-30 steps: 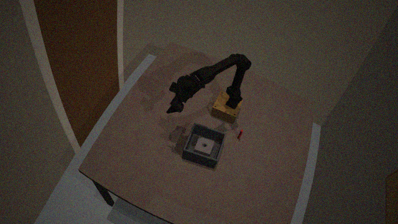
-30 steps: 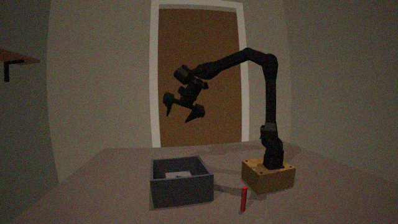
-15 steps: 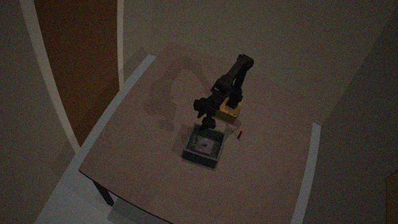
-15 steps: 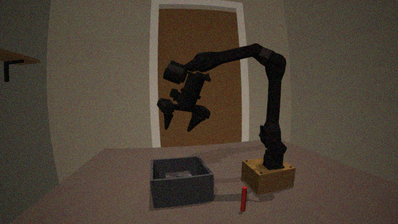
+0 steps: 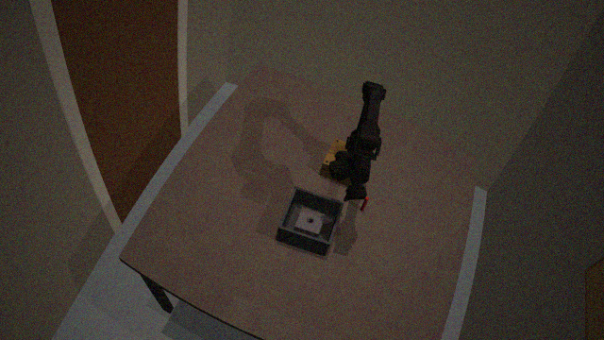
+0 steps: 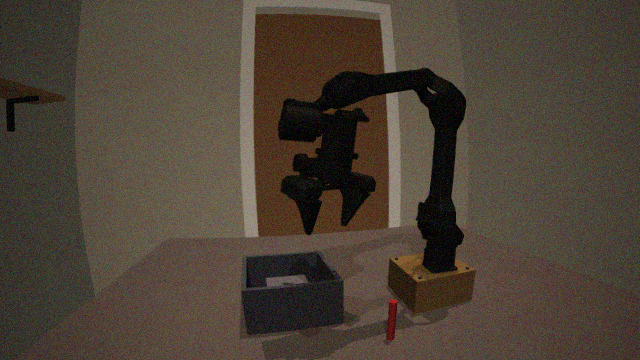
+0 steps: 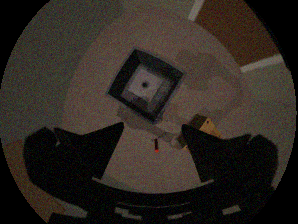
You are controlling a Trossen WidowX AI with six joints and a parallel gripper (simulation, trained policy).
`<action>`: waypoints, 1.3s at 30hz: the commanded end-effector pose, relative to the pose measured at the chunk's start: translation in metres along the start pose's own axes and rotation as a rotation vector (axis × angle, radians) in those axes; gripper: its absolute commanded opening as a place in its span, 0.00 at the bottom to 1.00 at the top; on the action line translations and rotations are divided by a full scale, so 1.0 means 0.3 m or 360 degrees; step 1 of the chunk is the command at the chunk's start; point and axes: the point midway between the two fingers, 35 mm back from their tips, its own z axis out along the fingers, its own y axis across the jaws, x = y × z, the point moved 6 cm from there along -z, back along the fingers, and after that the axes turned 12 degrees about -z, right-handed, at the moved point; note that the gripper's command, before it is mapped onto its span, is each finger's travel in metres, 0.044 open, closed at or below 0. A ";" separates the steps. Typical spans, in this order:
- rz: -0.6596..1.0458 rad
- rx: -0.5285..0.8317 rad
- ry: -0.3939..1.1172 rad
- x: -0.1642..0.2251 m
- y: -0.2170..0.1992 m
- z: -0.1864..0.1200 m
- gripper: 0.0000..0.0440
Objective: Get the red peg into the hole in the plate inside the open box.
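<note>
The tool (image 5: 356,195) (image 6: 327,230) (image 7: 153,126) hung in the air above the table (image 5: 396,264) (image 6: 180,310) (image 7: 85,95), its fingers pointing down and spread wide apart, with nothing between them. In the exterior view its tips stood higher than the rim of the box.

The peg (image 5: 364,203) (image 6: 392,320) (image 7: 156,145), red and slim, stood upright on the table, outside the box and well below the tool. In the top view it showed just beside the tool's end; in the wrist view it lay in the gap between the two fingers as seen from above, touching neither.

The box (image 5: 287,233) (image 6: 295,307) (image 7: 117,75), dark grey and open at the top, sat on the table near the peg, apart from it. At its bottom lay a pale plate (image 5: 303,224) (image 6: 280,281) (image 7: 138,89) with a dark round hole in the middle, and the peg was not in it.

The arm (image 5: 370,113) (image 6: 445,160) rose from a yellowish block (image 5: 333,150) (image 6: 440,295) (image 7: 201,120) on the table, near the peg but apart from it. The arm bent over at the top and reached out toward the box's side. Behind it, in the exterior view, stood a brown door (image 5: 123,94) (image 6: 290,65) (image 7: 245,30) in a pale frame.

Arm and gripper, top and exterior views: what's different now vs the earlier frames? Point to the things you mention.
The arm swung across from the door side, past the box's near-base edge, toward the red peg (image 5: 364,204) (image 6: 392,320) (image 7: 156,145). The gripper (image 5: 356,198) (image 6: 327,230) (image 7: 153,126) now hangs lower and points more steeply down. Nothing was grasped or released; it is open. Unchanged: peg upright on the table, box (image 5: 303,240) (image 6: 295,306) (image 7: 131,107) in place.
</note>
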 end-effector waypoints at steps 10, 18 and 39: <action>-0.0118 0.0215 0.0297 0.283 0.021 0.025 1.00; -0.0185 0.0321 0.0371 0.395 0.034 0.085 1.00; -0.0293 0.0232 0.0333 0.493 0.082 0.370 1.00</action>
